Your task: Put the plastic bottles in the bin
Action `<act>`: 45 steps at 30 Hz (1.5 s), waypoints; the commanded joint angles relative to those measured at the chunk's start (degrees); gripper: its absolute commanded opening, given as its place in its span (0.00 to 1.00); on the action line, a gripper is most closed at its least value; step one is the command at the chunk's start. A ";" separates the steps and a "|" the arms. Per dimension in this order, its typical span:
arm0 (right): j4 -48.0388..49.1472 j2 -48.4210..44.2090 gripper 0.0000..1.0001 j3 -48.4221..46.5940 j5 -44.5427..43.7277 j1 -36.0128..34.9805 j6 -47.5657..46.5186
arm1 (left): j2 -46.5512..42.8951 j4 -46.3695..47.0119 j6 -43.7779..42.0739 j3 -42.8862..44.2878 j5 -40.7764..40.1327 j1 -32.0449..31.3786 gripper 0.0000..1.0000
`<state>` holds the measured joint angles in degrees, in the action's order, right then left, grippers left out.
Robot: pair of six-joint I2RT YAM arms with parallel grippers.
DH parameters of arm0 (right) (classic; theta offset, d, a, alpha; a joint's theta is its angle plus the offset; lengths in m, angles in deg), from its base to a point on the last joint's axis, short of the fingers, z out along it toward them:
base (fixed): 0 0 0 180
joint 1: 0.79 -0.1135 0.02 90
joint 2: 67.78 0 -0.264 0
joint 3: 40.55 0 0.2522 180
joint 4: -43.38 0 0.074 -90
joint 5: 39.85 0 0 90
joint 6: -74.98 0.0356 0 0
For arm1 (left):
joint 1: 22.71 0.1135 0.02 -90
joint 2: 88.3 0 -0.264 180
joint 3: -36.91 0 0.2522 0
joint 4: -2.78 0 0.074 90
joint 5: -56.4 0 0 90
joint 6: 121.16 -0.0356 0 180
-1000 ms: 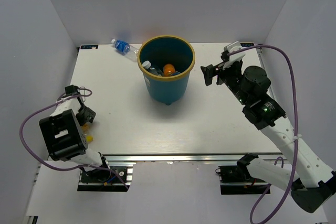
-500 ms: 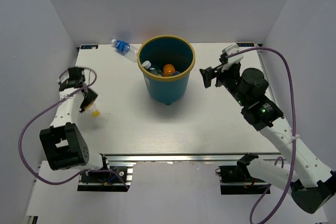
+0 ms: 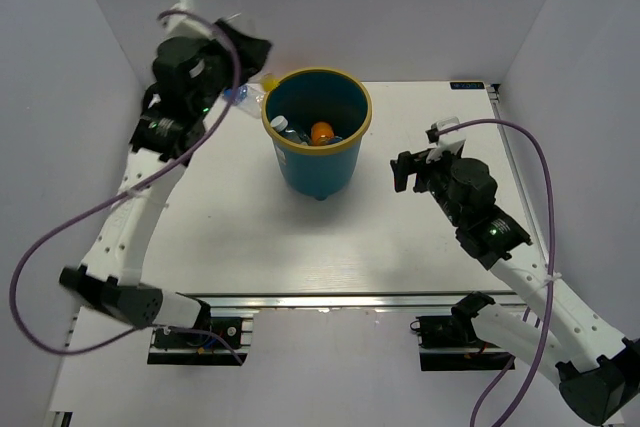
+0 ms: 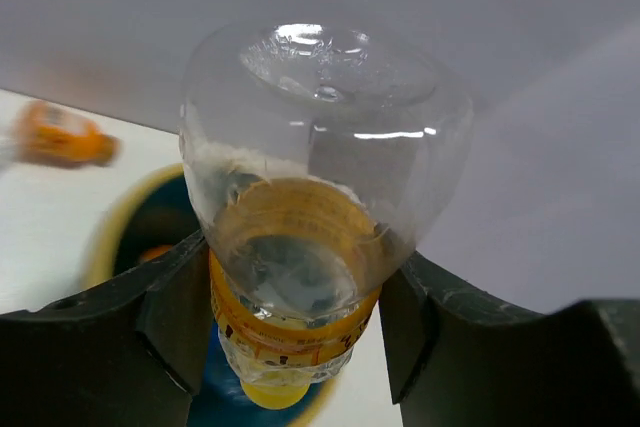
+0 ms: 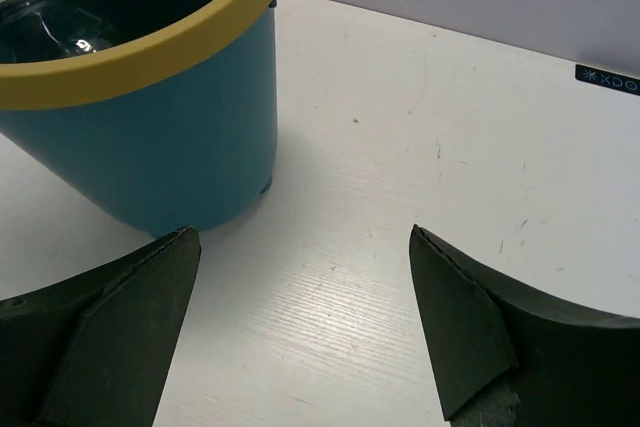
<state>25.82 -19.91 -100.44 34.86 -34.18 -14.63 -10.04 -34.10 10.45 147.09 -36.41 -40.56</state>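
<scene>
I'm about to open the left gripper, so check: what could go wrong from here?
The left gripper holds the clear bottle cap down, but the left wrist view shows the bin mostly left of it; released now, it might strike the rim or miss.
A blue-label bottle lies on the table by the bin's far-left rim, under that arm; lowering could knock it away.
The open right gripper sits beside the bin and could nudge it.
</scene>
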 commanded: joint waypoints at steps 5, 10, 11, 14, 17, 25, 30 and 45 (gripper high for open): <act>2.39 -2.79 0.89 0.16 -3.08 0.43 1.90 | 17.53 -3.24 -6.27 16.16 -1.76 -11.07 0.71; 2.91 -2.44 0.89 0.43 -3.70 0.43 0.94 | 20.09 -7.38 -7.85 19.24 -1.85 -11.42 0.95; 2.91 -2.26 0.89 0.43 -3.87 0.43 0.94 | 19.57 -7.21 -8.38 18.46 -1.76 -11.60 0.98; 3.18 -1.39 0.89 0.60 -3.61 0.43 0.67 | 17.11 -5.98 -8.91 16.96 -0.10 -11.69 0.98; 4.84 0.10 0.89 0.78 -3.34 0.52 0.41 | 16.75 -8.16 -8.82 18.96 -1.22 -11.69 0.98; 5.20 1.60 0.89 0.60 -5.54 0.69 0.85 | 17.89 -16.70 -7.07 21.71 -16.19 -4.25 0.98; 6.43 2.48 0.89 2.00 -11.68 0.95 0.76 | 17.63 -9.60 -1.61 11.44 -6.78 6.76 0.98; 4.76 10.65 0.89 0.61 -18.90 2.01 1.99 | 49.44 -0.36 5.50 19.60 1.49 15.12 0.98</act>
<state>29.58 -10.57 -98.34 19.19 -32.60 -12.40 38.92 -36.72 13.20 164.14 -37.65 -27.44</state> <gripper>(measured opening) 0.894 0.982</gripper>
